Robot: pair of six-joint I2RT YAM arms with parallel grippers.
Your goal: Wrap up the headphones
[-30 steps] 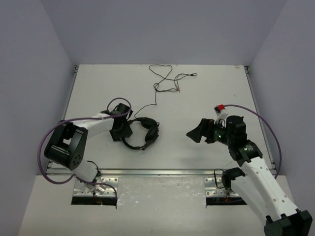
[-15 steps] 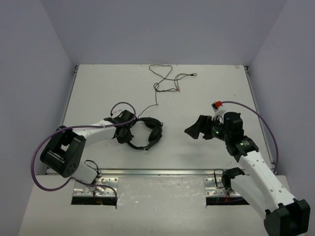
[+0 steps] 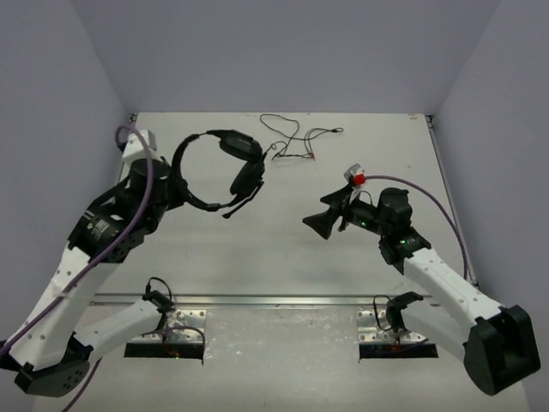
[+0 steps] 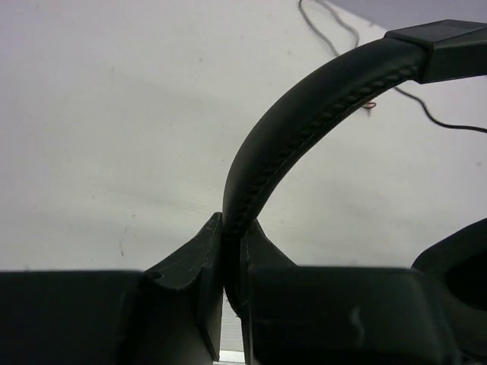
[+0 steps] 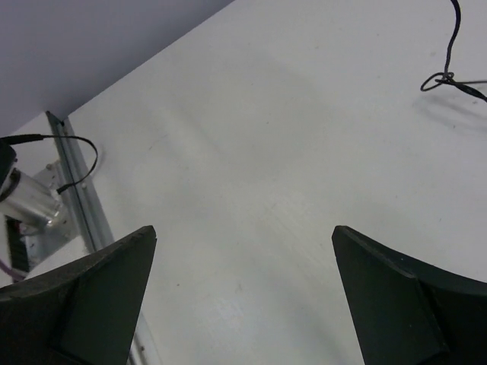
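The black headphones hang in the air over the left half of the table, held by the headband. My left gripper is shut on the headband; in the left wrist view the padded band rises from between my fingers, with one earcup at the lower right. The thin black cable trails from the headset and lies in loops at the back of the table. It also shows in the right wrist view. My right gripper is open and empty over the table's middle right.
A metal rail runs along the table's near edge and shows in the right wrist view. Purple robot cables loop off both arms. Grey walls stand on the left, right and back.
My left arm has lifted the headphones off the table, up and toward the back left. My right gripper has moved left toward the middle and stayed open.
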